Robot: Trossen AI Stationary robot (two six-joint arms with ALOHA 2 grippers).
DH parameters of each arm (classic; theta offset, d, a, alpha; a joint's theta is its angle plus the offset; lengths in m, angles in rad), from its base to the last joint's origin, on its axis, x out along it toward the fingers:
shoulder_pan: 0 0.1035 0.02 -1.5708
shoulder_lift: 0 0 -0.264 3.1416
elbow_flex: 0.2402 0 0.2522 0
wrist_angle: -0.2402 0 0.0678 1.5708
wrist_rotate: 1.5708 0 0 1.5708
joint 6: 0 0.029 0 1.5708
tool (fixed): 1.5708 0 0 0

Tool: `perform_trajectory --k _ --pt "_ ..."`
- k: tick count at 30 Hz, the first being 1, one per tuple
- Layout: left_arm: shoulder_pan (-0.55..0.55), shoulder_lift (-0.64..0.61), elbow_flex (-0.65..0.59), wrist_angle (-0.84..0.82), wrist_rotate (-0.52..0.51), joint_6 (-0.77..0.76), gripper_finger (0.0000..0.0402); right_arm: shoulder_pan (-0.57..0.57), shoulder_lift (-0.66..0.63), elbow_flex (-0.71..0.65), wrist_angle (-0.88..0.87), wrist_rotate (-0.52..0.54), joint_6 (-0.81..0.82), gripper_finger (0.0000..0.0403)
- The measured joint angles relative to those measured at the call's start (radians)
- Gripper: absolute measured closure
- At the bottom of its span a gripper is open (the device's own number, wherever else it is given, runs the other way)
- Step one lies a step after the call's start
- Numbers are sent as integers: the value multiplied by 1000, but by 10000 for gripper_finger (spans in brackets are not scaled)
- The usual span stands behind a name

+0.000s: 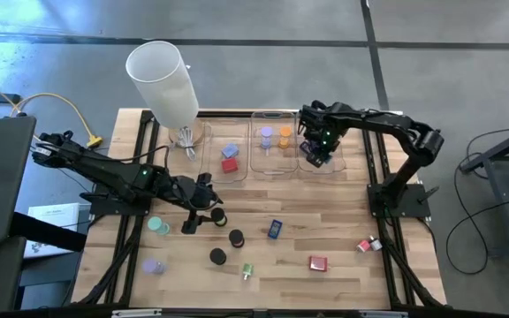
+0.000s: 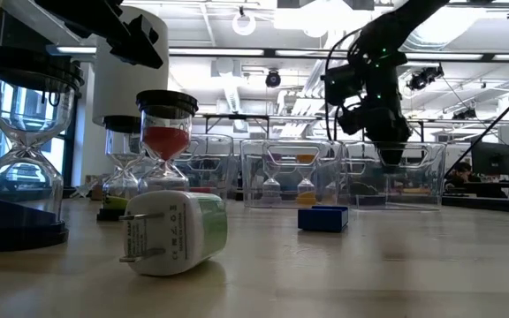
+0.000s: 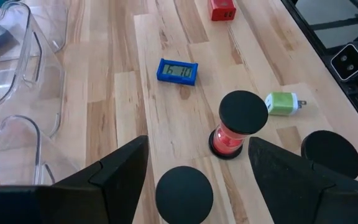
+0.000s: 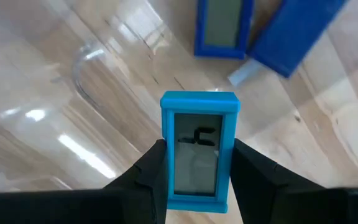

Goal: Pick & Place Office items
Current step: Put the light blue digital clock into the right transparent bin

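Right pincer [image 4: 194, 171] is clenched on a light blue timer [image 4: 199, 149], held over the rightmost clear tray [image 1: 334, 168] at the far side of the tabletop [image 1: 343, 221]. On the timer's grey display only a dark, partly formed mark is seen; no digits can be read. Two darker blue pieces [image 4: 222, 28] are seen lying below it on the tray floor, one with a similar grey screen.

In the middle tray [image 1: 272, 168], a lavender hourglass [image 1: 266, 134] and an orange hourglass [image 1: 285, 134] are stood side by side. A red block [image 1: 229, 165] and a blue-purple piece [image 1: 231, 151] are held in the left tray [image 1: 208, 132].

Left pincer [image 3: 197, 171] is released, its fingers spread wide above a black-capped hourglass [image 3: 184, 193], with a red-sand hourglass [image 3: 241, 124] just beyond. Near these, a green-and-white plug adapter [image 3: 281, 104], a blue timer [image 3: 178, 71] and a red block [image 3: 222, 9] are scattered on the wood. No brand lettering can be made out on any item.
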Motion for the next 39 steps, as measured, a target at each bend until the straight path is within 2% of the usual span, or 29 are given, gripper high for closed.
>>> perform_trajectory --k 12,24,34,36,39 --pt "0 0 0 -2 0 -29 131 43 4 0 24 -7 1 278" --pt "0 0 -2 -3 0 -31 131 50 106 -7 67 -26 -11 278" --pt "0 0 -2 -3 0 -58 131 50 140 -6 83 -68 -29 278" --pt "0 0 -2 -3 0 -58 131 50 140 -6 88 -68 -31 269" --pt "0 0 -2 -3 0 -57 131 50 140 -6 91 -64 -31 234"
